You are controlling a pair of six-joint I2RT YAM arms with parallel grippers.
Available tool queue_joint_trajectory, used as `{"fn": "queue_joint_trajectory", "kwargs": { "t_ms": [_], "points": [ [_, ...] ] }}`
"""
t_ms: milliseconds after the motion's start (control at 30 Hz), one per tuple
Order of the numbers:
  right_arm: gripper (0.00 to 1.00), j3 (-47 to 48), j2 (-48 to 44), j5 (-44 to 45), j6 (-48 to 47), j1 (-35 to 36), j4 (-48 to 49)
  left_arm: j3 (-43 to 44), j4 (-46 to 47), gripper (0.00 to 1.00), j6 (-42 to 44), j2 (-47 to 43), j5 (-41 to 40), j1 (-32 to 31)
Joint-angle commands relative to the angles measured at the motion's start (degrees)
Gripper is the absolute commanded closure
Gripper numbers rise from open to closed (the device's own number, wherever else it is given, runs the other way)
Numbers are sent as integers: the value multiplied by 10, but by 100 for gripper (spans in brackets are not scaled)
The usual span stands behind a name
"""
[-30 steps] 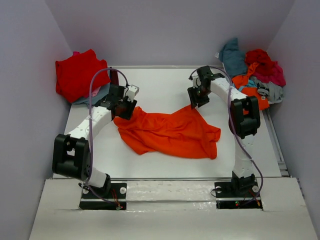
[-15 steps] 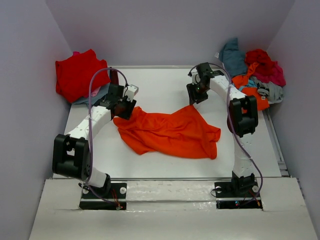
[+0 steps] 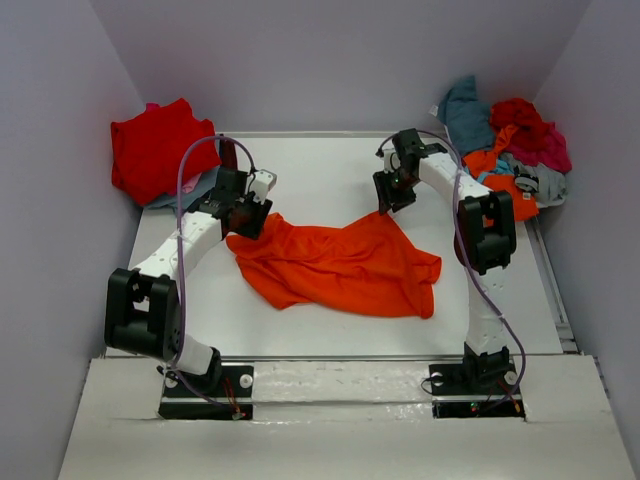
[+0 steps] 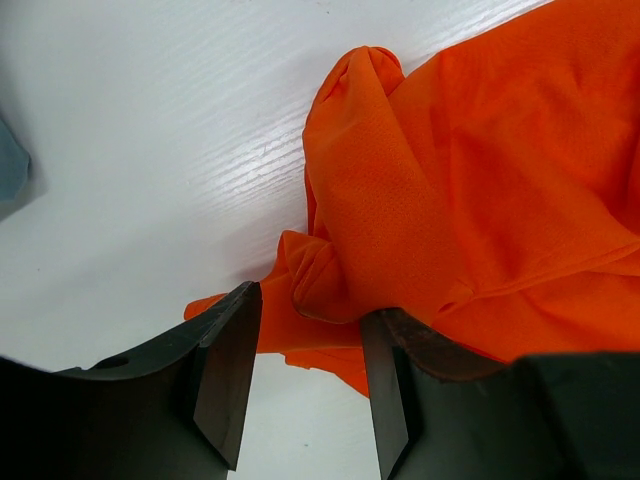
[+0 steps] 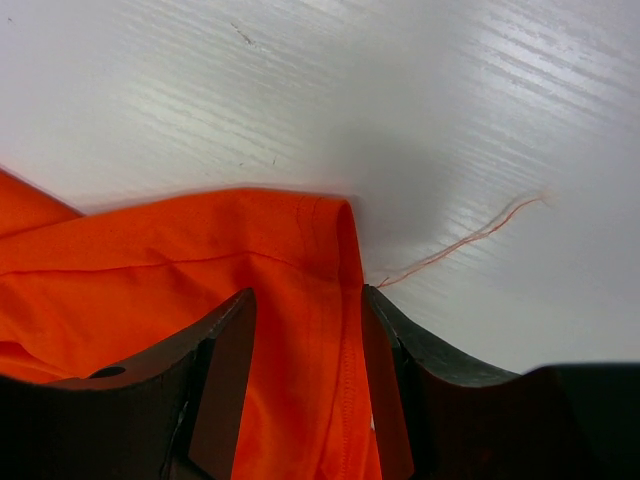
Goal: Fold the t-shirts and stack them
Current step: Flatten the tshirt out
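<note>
Jaws half-spread on both arms, nothing pinched: left jaws straddle a bunched fold, right jaws a stitched hem of the orange shirt [image 3: 340, 265], fine-meshed, rumpled, sprawled in the middle of the tabletop [image 3: 330, 165]; a loose thread [image 5: 465, 243] trails off the hem.

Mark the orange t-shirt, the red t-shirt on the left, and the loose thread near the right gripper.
orange t-shirt [image 3: 340, 265]: top external view, middle of the cloth.
red t-shirt [image 3: 155, 150]: top external view, its top face.
loose thread [image 5: 462, 243]: right wrist view, mid-strand.
</note>
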Motion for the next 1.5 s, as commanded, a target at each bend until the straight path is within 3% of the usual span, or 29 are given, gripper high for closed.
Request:
{"fn": "queue_joint_trajectory", "kwargs": {
  "t_ms": [0, 867, 1100, 1467],
  "points": [
    [48, -6, -5, -5, 7, 2, 0, 22, -4, 45, 5, -6, 9, 3],
    [55, 16, 34, -6, 5, 8, -8, 24, -6, 45, 7, -3, 10, 3],
    [79, 18, 33, -1, 2, 8, -10, 26, -5, 45, 7, 0, 13, 3],
    [92, 24, 6, 17, -14, 8, -27, 19, -5, 44, 7, -2, 13, 3]
  ]
}}
